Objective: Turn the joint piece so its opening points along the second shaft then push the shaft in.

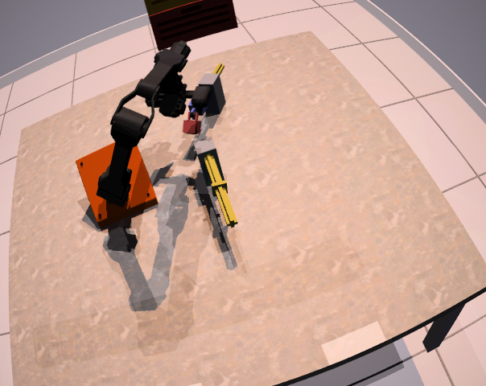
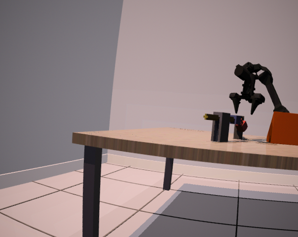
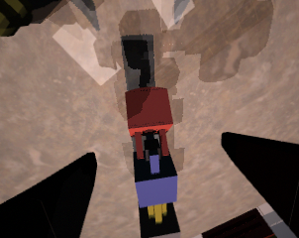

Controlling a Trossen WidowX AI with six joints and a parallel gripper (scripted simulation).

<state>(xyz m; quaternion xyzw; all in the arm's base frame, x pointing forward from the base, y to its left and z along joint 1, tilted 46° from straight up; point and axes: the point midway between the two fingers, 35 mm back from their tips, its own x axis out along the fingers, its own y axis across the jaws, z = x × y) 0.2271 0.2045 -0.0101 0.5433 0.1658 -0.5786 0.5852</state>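
Observation:
My gripper is open and empty, above the joint, with one finger on either side in the wrist view. The red square joint piece hangs tilted downward from the blue hinge part. Its opening is hidden. The blue part sits on the first yellow shaft, which runs through the first grey block. The second yellow shaft passes through the second block and stands apart from the red piece.
The orange base of the arm stands on the table, left of the second block in the top view. The second shaft has a yellow collar. A dark panel stands beyond the table's far edge.

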